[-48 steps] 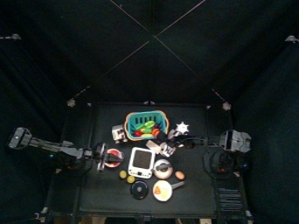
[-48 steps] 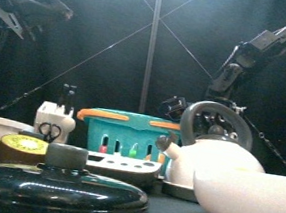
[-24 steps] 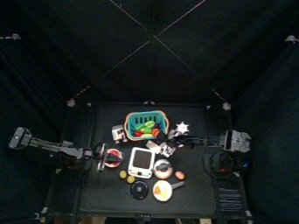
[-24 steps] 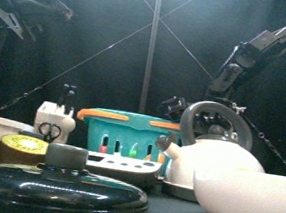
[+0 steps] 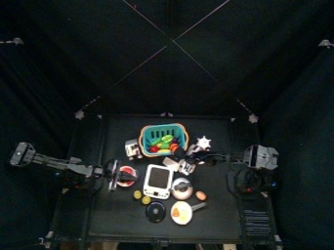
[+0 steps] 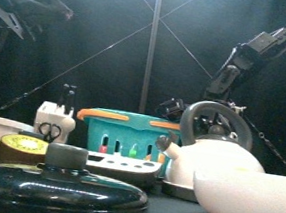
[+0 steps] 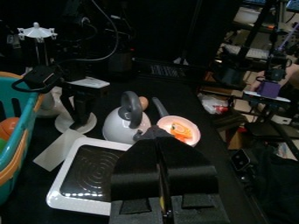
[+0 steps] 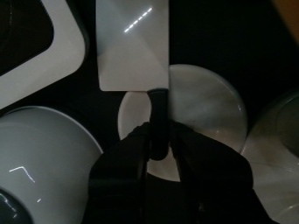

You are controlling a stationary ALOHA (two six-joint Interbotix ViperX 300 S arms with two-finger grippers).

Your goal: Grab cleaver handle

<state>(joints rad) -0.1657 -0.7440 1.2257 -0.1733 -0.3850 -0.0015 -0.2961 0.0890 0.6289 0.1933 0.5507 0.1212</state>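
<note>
1. The worktop point(image 5: 111, 223) is crowded. The cleaver lies toward its right side, under the right arm point(image 5: 261, 156), which reaches in from that edge. It is small in the top view, but its pale blade can be picked out.
2. The left arm rests at the worktop's left side. Its hand point(image 7: 160, 153) hangs above a round dish beside a white board point(image 7: 100, 171) with the jaws drawn narrow and nothing between them.
3. In the right wrist view the cleaver lies flat, partly over a round white plate point(image 8: 208, 109). The board's pale rim is just beside the cleaver on one side, and a white rounded vessel point(image 8: 35, 166) sits near the hand.
4. The blade point(image 8: 128, 44) is broad, pale and rectangular. It looks like stiff, light toy plastic, smooth enough to slip, and is a poor place to pinch.
5. The cleaver handle point(image 8: 156, 103) is short, black and slim, and runs straight back from the blade's edge. I judge the best hold to be across its middle, jaws square to its length, because a grip near the end would let the blade swing.
6. The right hand point(image 8: 159, 136) points down in line with the handle. Its two jaws are drawn in narrow against either side of the handle, so it appears to hold it. How firmly it grips I cannot tell.
</note>
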